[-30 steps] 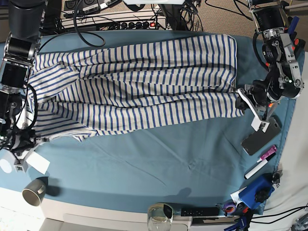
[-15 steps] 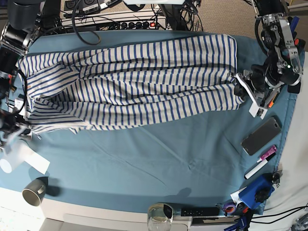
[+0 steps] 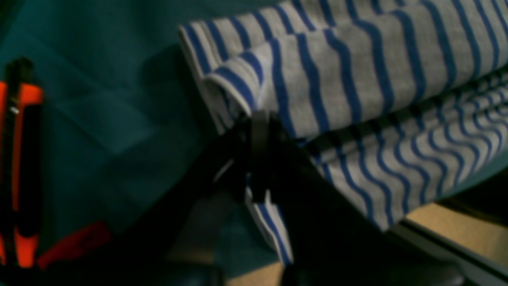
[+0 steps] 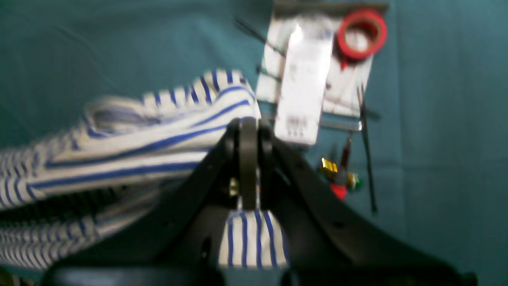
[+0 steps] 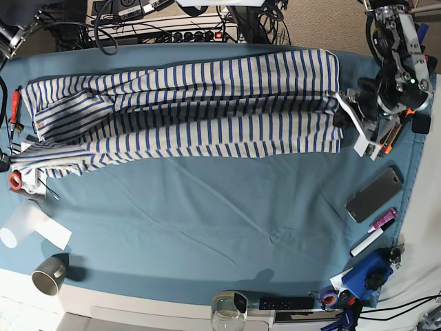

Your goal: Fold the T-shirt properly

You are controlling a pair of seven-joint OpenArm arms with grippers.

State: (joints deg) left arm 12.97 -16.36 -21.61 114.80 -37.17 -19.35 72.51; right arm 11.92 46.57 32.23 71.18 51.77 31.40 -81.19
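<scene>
The T-shirt (image 5: pixel 186 110), white with thin blue stripes, lies stretched left to right across the far half of the teal tablecloth (image 5: pixel 207 221), folded lengthwise into a long band. My left gripper (image 5: pixel 339 116) sits at its right end. In the left wrist view this gripper (image 3: pixel 258 119) is shut on a folded edge of the T-shirt (image 3: pixel 357 79). My right gripper (image 4: pixel 248 127) is shut on the striped cloth (image 4: pixel 139 147) at the shirt's left end. It is almost entirely past the left edge of the base view.
A red tape ring (image 5: pixel 15 181) and white card (image 4: pixel 305 79) lie by the shirt's left end. A phone (image 5: pixel 373 194), marker (image 5: pixel 372 234) and blue item (image 5: pixel 365 272) sit at the right. A cup (image 5: pixel 48 276) and paper (image 5: pixel 31 224) lie near left. Cables run along the back.
Both grippers carried the shirt's near edge toward the far side, so the band is narrower and straighter. The right arm slid left out of the base view.
</scene>
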